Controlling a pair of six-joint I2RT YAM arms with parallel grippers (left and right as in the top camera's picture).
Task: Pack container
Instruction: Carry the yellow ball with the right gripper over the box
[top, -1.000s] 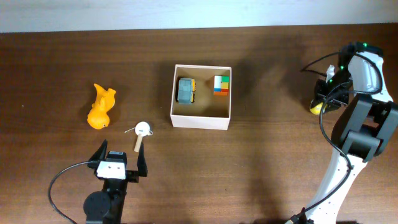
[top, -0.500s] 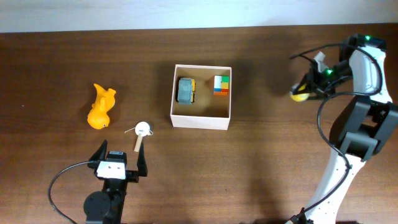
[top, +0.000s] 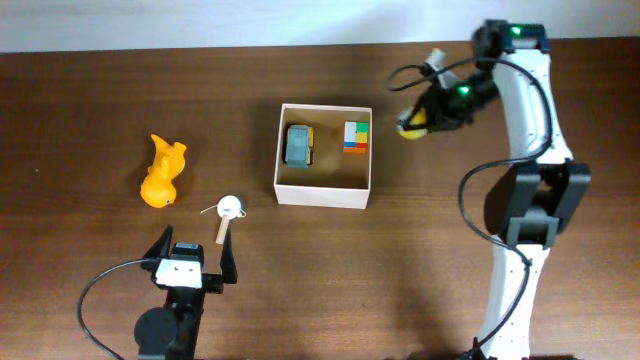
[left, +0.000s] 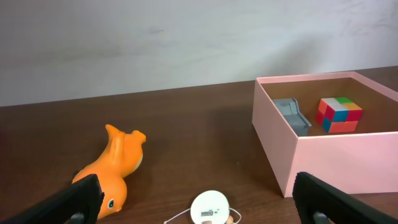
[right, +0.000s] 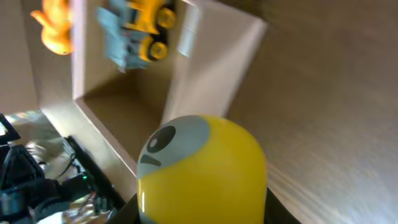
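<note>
1. Right tool (top: 428, 115) – closed to a narrow gap on a yellow toy (top: 409, 127), a rounded capsule with a grey eye patch. The toy fills the lower middle of the right wrist view, and the fingers are almost hidden beneath it.
2. Governing relation: the container (top: 322, 197) lies to this tool's left. The held toy hangs just outside the container's right wall, level with its far right corner. It appears to be clear of the table (top: 450, 250).
3. The container is square, so it has no long axis to favour one line of approach.
4. Inside the container, a coloured cube (top: 355, 136) occupies the far right corner and a toy truck (top: 299, 145) the far left part. The near half of the floor is bare.
5. Judgement: the carry should run leftward over the right wall and then slightly toward the near side. That would set the toy down short of the cube.
6. Left tool (top: 194, 255) – jaws wide and holding nothing, well apart from the container off its near left corner. The right arm is plainly the nearer.
7. Left of the container, unpacked: an orange toy (top: 163, 172) and a white disc (top: 229, 207) on a stick.
</note>
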